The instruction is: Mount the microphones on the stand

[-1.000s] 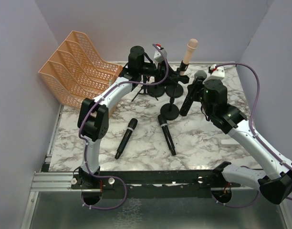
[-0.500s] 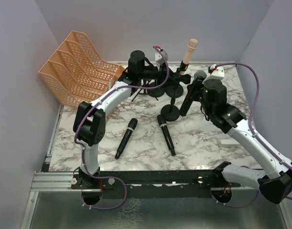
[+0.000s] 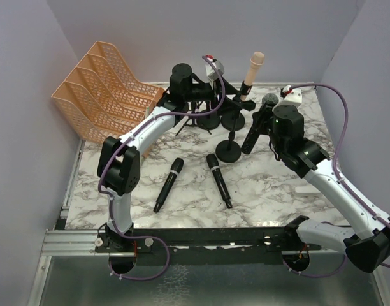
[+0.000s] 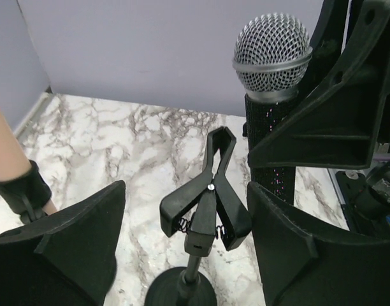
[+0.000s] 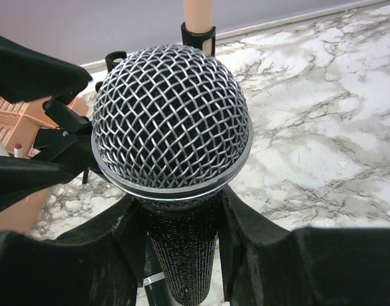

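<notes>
A black microphone with a silver mesh head [image 5: 173, 115] stands upright in my right gripper [image 5: 182, 255], whose jaws are shut on its body. From above the same microphone [image 3: 266, 102] hangs tilted just right of the stands. My left gripper [image 4: 188, 245] is open, its fingers [image 4: 74, 248] on either side of an empty spring-clip stand [image 4: 204, 204] without touching it. In the top view that gripper [image 3: 213, 101] is at the back centre. A pale pink microphone [image 3: 253, 67] sits clipped upright in a rear stand. Two black microphones [image 3: 168, 185] [image 3: 218, 180] lie on the marble table.
Several black stands with round bases [image 3: 228, 152] cluster at the back centre. An orange mesh file tray [image 3: 106, 89] fills the back left. A small white block [image 3: 292, 95] sits at the front right. Walls close in on both sides.
My left gripper's jaws narrowed, then spread wider around the clip stand. The right-hand black microphone on the table has shifted slightly left. The right arm holds still.
</notes>
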`<move>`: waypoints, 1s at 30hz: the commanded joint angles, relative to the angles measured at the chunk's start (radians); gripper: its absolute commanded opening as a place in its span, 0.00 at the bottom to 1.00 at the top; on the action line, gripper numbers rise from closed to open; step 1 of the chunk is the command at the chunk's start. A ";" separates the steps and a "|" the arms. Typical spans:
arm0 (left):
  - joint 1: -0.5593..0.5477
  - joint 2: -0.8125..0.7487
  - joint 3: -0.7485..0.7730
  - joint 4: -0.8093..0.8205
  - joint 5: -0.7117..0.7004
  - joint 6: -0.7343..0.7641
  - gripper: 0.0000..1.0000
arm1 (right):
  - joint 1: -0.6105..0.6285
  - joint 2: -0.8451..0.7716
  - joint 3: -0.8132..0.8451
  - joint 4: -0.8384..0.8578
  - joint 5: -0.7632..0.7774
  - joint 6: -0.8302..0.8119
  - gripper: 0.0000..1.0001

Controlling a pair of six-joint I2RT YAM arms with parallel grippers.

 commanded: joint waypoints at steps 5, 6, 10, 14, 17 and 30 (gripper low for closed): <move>-0.004 0.020 0.047 0.058 0.132 0.036 0.79 | -0.025 -0.021 -0.013 -0.004 0.053 -0.004 0.09; -0.005 0.022 0.048 0.059 0.161 0.040 0.79 | -0.029 -0.022 -0.013 -0.005 0.053 -0.004 0.09; -0.005 0.036 0.058 0.059 0.202 0.042 0.79 | -0.043 -0.027 -0.015 -0.010 0.053 -0.005 0.09; -0.005 0.055 0.074 0.061 0.188 0.023 0.78 | -0.052 -0.036 -0.018 -0.014 0.053 -0.004 0.09; -0.005 0.055 0.070 0.063 0.175 0.022 0.72 | -0.057 -0.041 -0.020 -0.016 0.053 -0.004 0.09; -0.005 0.037 0.029 0.066 0.147 0.020 0.14 | -0.069 -0.012 0.042 0.041 0.168 -0.081 0.07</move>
